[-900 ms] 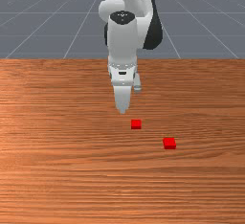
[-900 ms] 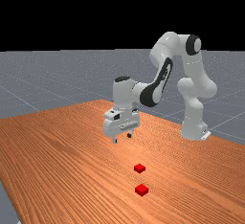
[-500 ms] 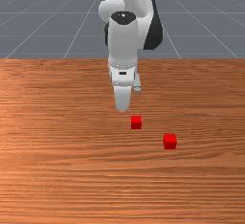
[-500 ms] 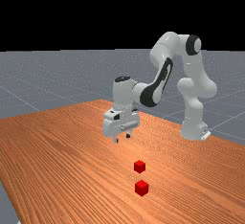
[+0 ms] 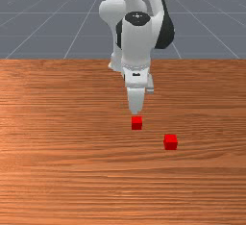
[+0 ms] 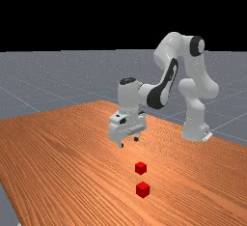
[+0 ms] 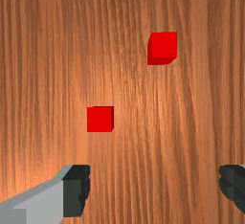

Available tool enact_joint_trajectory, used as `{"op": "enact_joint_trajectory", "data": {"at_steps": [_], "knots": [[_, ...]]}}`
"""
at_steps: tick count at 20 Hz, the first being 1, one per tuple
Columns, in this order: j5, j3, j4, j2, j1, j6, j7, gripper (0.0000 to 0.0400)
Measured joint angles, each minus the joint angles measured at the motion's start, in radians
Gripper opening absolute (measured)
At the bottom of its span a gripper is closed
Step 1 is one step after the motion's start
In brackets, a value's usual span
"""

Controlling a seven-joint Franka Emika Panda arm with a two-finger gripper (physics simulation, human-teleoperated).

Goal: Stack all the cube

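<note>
Working along from the left of the far view, I have the gripper (image 6: 129, 143) up above the table (image 6: 58, 172), its jaws standing well apart with nothing held. Next along is the near cube (image 6: 140, 168), at about five o'clock from the fingertips there, and at six o'clock just below them in the front view. It sits apart from the outer cube (image 5: 170, 142), which is at four o'clock from it in the front view, so no stack exists and I judge the job to be at its approach stage. My worry is the line-up: in the wrist view the near cube lies ahead of the fingers (image 7: 76, 189) and closer to one finger's line than the other's. If I drop from here, I'd probably come down short of it; if I go forward without correcting sideways, that finger could land on the cube's top or nudge it askew. A one-sided close might push it along the wood before the grip settles. Further on, swinging across too low could knock the outer cube away, and letting go off-centre or too high could tip the upper one off.
</note>
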Motion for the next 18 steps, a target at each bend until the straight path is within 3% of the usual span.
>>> {"op": "enact_joint_trajectory", "data": {"at_steps": [18], "knots": [[-0.009,0.037,0.066,0.045,0.096,-0.044,0.123,0.0400]]}}
